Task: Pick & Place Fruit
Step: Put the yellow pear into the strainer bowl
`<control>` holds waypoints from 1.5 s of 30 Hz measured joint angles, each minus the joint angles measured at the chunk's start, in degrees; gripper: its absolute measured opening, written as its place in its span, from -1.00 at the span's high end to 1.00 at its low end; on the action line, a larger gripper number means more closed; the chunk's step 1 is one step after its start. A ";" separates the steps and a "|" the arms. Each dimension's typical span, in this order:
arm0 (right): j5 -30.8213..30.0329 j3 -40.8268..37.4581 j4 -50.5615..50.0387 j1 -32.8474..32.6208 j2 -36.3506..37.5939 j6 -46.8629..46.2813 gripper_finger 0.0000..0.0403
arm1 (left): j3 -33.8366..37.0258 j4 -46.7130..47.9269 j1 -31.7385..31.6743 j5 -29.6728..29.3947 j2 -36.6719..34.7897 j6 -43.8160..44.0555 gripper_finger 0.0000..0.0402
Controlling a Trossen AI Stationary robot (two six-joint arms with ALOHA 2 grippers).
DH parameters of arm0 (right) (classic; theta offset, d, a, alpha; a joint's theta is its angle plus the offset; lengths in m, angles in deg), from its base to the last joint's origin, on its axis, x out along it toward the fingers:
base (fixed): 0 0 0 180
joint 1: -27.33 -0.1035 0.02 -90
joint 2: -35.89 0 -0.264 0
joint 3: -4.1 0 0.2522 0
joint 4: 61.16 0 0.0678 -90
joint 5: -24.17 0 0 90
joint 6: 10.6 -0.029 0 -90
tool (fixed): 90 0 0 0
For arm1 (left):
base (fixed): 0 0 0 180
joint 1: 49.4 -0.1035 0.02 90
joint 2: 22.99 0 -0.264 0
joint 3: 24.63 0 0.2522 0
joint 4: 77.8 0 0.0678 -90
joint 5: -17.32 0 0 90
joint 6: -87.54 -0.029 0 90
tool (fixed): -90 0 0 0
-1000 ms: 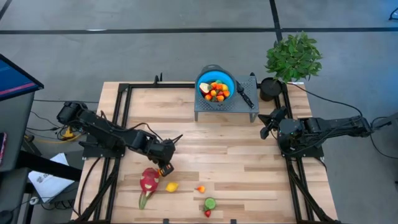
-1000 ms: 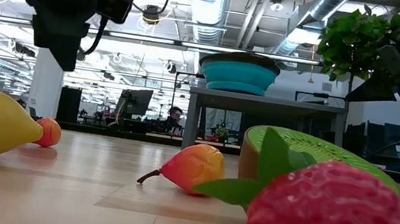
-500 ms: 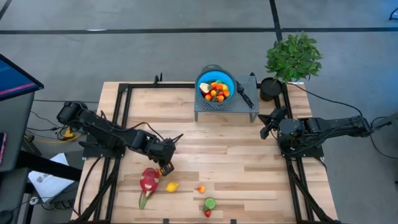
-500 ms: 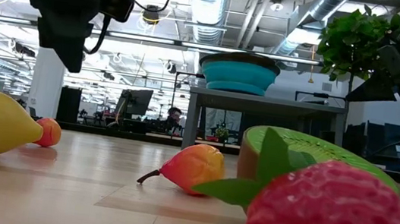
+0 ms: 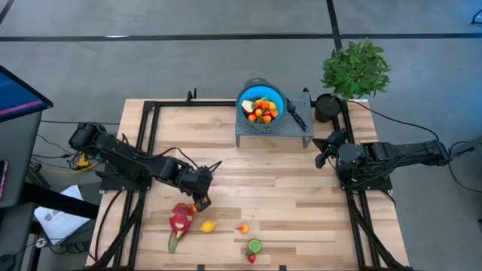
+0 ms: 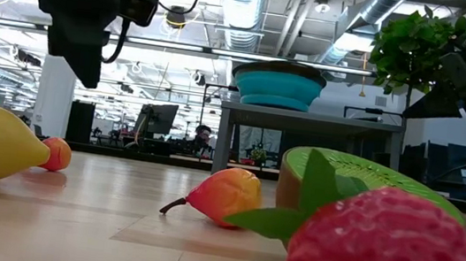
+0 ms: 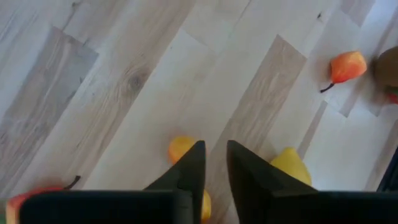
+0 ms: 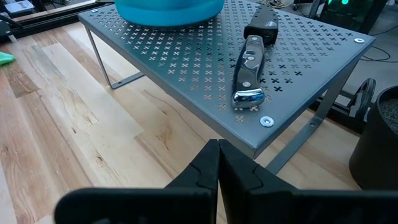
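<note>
From above, your blue bowl sits on the grey perforated stand at the table's twelve o'clock edge, filled with small orange, red and green fruit; a black-handled knife lies at the bowl's three o'clock. The left gripper hangs over a small orange fruit at the table's seven o'clock, with the dragon fruit and a yellow lemon just beside it. A peach-coloured fruit, a green kiwi half and a strawberry lie toward six o'clock. The right gripper waits at three o'clock, near the potted plant.

At table level you see the left gripper raised above the wood, nothing between its fingers.

Through the left wrist, its jaws stand slightly parted and empty over the orange fruit.

Through the right wrist, the jaws are clenched together, empty, facing the stand and knife.
</note>
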 joint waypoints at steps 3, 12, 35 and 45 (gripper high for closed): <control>0.00 0.00 0.01 -0.01 0.00 0.00 1.00 | 0.00 1.00 -0.18 -0.02 0.00 0.11 0.51; 0.00 0.00 0.00 0.00 0.00 0.00 1.00 | 0.00 1.54 -1.81 -0.29 0.00 5.10 -0.12; -0.07 0.00 0.00 -0.02 0.00 0.00 1.00 | 8.87 -9.56 -1.40 3.08 0.00 12.17 -0.44; -0.09 0.00 -0.02 0.00 0.00 0.00 1.00 | 14.86 -14.98 1.54 3.06 0.00 12.19 -0.44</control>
